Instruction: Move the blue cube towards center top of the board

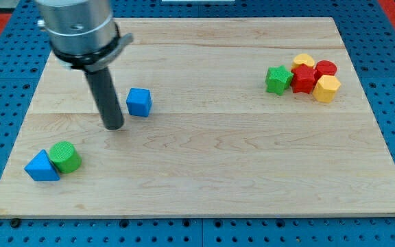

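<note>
The blue cube (139, 102) sits on the wooden board (204, 165) in the view's left half, above mid-height. My tip (114, 127) is just left of and slightly below the cube, a small gap apart from it. The dark rod runs up from the tip to the arm's grey metal end at the view's top left.
A blue triangular block (41, 167) and a green cylinder (65, 156) touch each other at the board's lower left. At the upper right a cluster holds a green star-shaped block (277, 79), a red block (303, 79), a red cylinder (326, 68) and two yellow blocks (326, 88).
</note>
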Robot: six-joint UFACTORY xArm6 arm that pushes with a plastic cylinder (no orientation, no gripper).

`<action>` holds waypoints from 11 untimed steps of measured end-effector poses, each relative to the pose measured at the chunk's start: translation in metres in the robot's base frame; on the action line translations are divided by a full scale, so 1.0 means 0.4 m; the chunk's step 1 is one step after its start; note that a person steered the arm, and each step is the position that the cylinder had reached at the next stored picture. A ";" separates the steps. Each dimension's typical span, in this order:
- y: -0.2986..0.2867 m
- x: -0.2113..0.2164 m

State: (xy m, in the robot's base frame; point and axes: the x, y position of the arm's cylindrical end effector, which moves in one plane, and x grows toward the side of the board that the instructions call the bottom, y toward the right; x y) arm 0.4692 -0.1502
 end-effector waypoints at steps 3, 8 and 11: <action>0.138 -0.075; 0.106 -0.458; 0.261 -0.520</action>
